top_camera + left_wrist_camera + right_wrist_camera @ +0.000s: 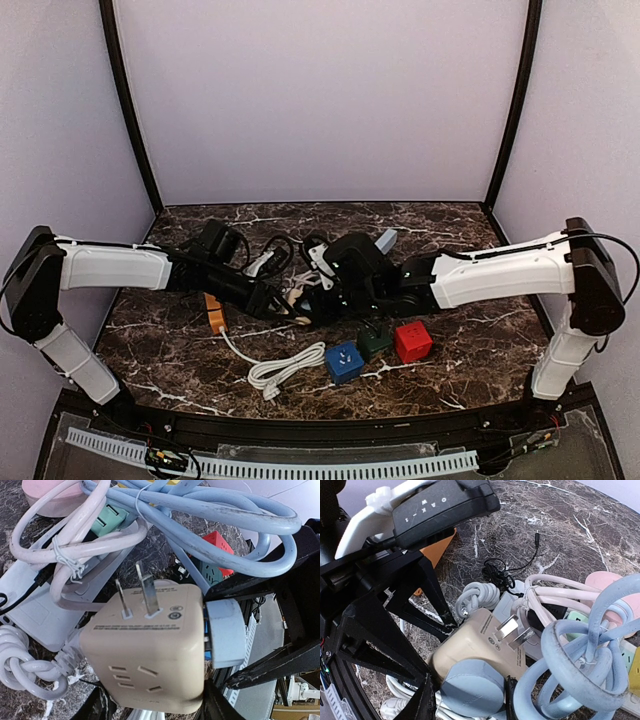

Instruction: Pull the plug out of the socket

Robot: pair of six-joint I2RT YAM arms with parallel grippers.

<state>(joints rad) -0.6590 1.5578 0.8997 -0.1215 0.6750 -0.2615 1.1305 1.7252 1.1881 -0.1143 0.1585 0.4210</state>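
The beige socket cube (pixel 145 650) is clamped in the left hand (pixel 150 707). Its blue plug (pixel 226 632) is straddled by the right hand (pixel 469 700), but whether it is gripped cannot be told. Room is left toward the far-right corner of the counter (pixel 460 225).

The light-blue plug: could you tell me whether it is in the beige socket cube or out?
In. The light-blue plug sits against the side of the beige socket cube, its pins hidden inside.

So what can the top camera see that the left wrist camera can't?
Only the top camera shows the whole left arm, the right arm and the blue cube. Only the left wrist camera shows the metal prongs on the beige socket cube and the pale blue plug stuck in its side. Both show the red cube and the marble table.
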